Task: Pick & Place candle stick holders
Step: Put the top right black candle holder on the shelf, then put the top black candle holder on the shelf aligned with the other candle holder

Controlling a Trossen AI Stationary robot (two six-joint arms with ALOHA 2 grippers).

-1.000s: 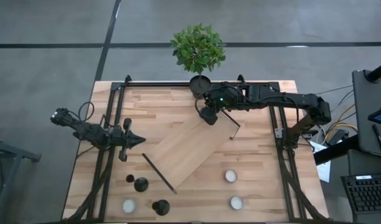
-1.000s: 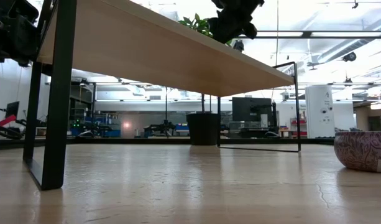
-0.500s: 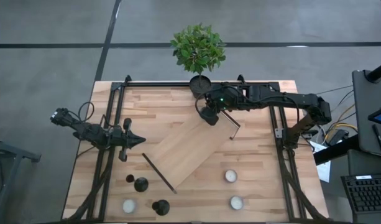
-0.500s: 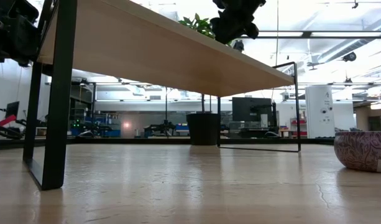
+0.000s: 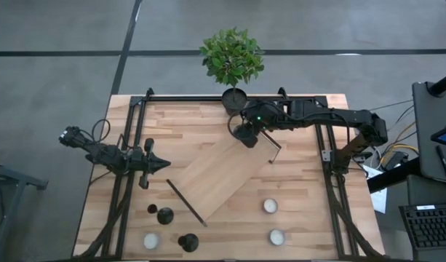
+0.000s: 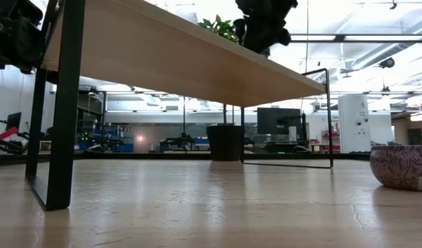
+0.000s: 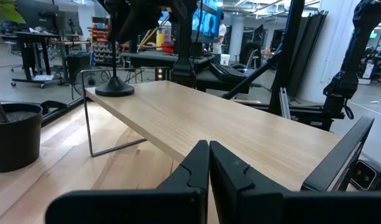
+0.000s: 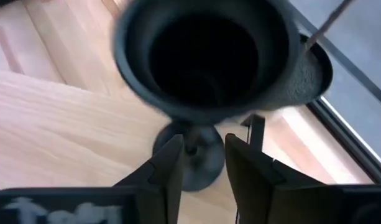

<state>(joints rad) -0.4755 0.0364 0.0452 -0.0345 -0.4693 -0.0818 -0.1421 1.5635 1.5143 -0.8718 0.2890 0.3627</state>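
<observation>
Starting at the left of the high view, the left gripper hangs over the left part of the wooden table, its fingers pressed together on nothing, as the left wrist view shows. Toward the near left edge stand two matte-black candle stick holders, one a little nearer the middle, the other close to the edge. Just beside them lies a white tealight.

In the middle sits a low wooden shelf on a thin black wire frame, laid at an angle across the table. At its far corner the right gripper hovers, its fingers part open around the thin stem of a third candle stick holder. The right wrist view shows the cup top wide and near the camera, and the disc base below over the shelf top; whether the base touches the wood cannot be told. In the left wrist view this holder appears upright at the shelf's far end.

Behind it, at the table's far edge, stands the black pot with the leafy plant. Toward the near right lie two more tealights.
</observation>
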